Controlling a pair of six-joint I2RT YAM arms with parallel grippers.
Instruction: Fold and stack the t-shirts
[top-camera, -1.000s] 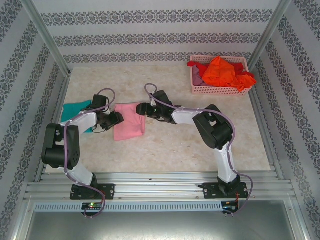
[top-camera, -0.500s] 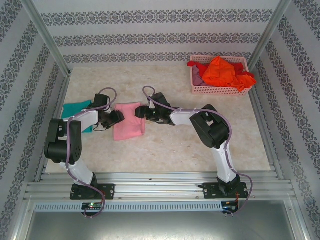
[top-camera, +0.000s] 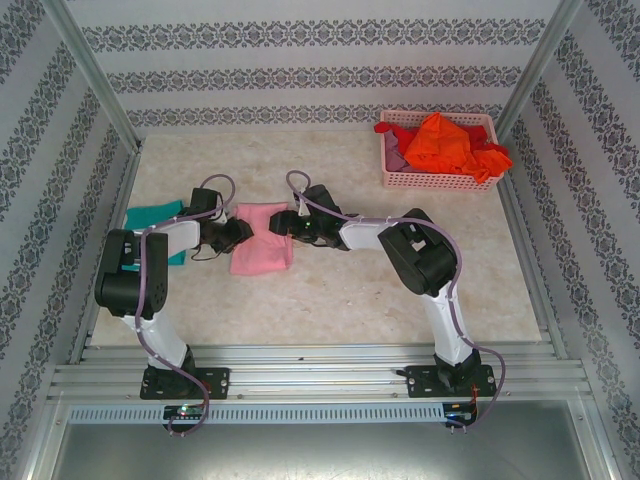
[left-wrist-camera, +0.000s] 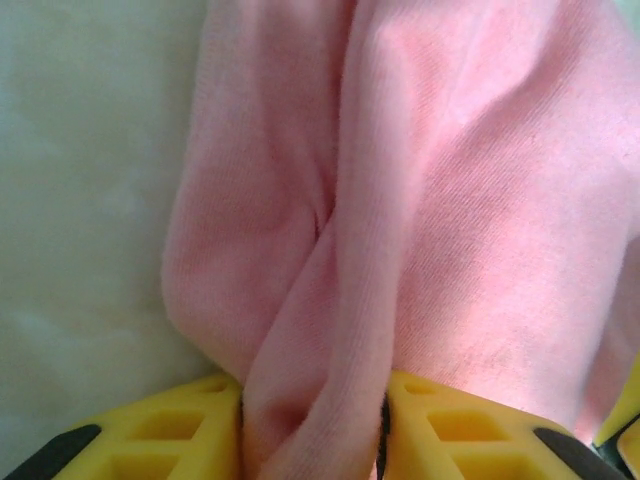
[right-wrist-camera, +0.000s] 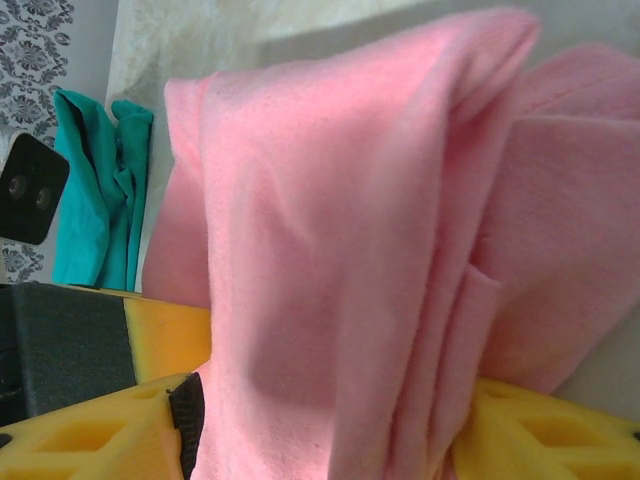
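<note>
Left jaws closing on, right jaws part open around pink shirt (top-camera: 261, 245) edges. Risk: left pinch looks shallow, cloth could slip, fold opens mid-move.

Pink lattice basket (top-camera: 430, 181) sits in far right corner of beige marbled worktop (top-camera: 350, 295). Patterned wallpaper panels (top-camera: 300, 78) on three sides, aluminium rail (top-camera: 320, 378) along near edge.

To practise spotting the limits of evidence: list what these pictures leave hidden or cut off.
- Top view: teal cloth t-shirt, its right part behind the left arm.
- Top view: pink plastic lattice basket, contents under the orange cloth t-shirt uncountable.
- Left wrist view: light pink cloth t-shirt, outline cut by frame edges.
</note>
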